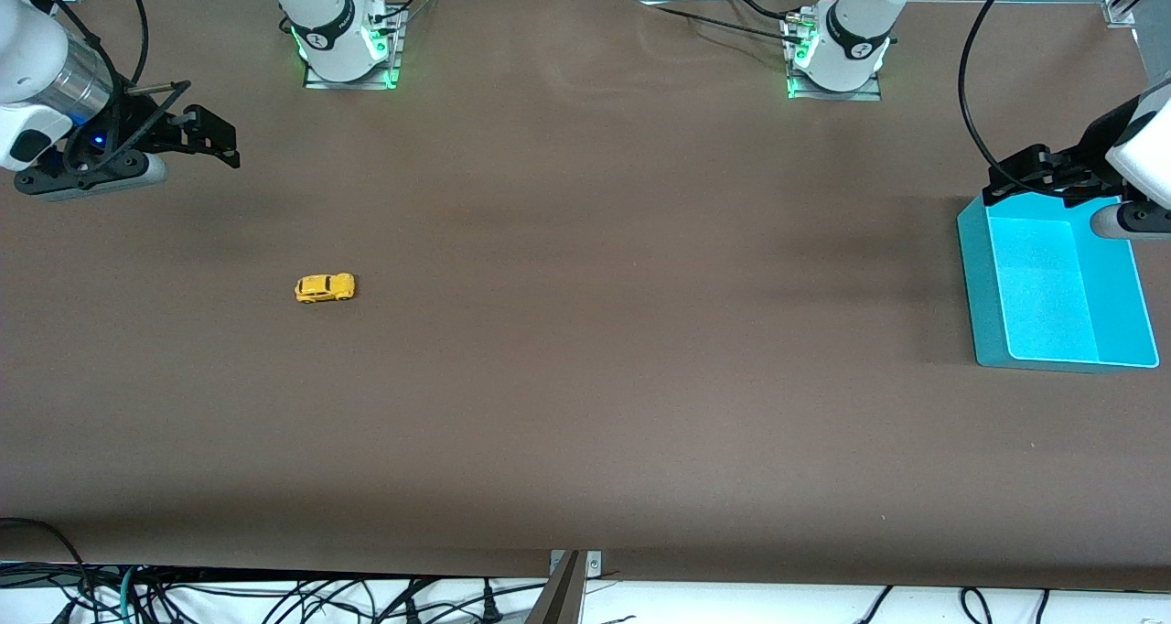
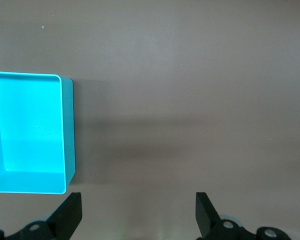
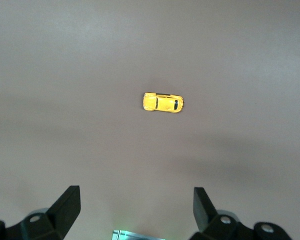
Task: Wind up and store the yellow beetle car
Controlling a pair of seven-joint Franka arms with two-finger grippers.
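Observation:
The yellow beetle car (image 1: 325,287) stands on its wheels on the brown table, toward the right arm's end; it also shows in the right wrist view (image 3: 162,102). My right gripper (image 1: 209,139) is open and empty, up in the air over the table at the right arm's end, well apart from the car; its open jaws show in the right wrist view (image 3: 136,205). My left gripper (image 1: 1029,174) is open and empty, held over the table beside the cyan bin (image 1: 1061,349); its open jaws show in the left wrist view (image 2: 138,212).
The cyan bin (image 2: 69,125) is an open rectangular tray with nothing in it, at the left arm's end of the table. The two arm bases (image 1: 343,38) (image 1: 837,52) stand along the table's farther edge. Cables hang below the nearer edge.

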